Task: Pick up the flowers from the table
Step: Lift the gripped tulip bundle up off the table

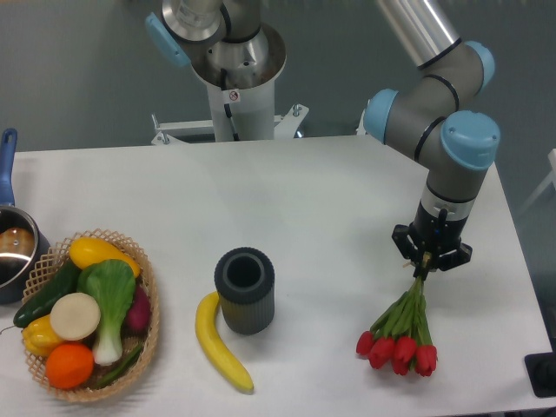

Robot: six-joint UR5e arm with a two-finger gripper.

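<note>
Hand (425,268) pinches slender green stems of red flowers (401,335).

I see bright, even overhead light on the white counter (304,200); shadows are soft and short, glare is mild, focus slightly soft throughout, edges undistorted.

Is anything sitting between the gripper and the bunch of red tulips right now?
Nothing visible does. The two-finger gripper is right at the upper end of the green stems of the red tulip bunch, seemingly gripping them. The dark grey ribbed cylinder and yellow banana lie well off to the side on the white table.
</note>
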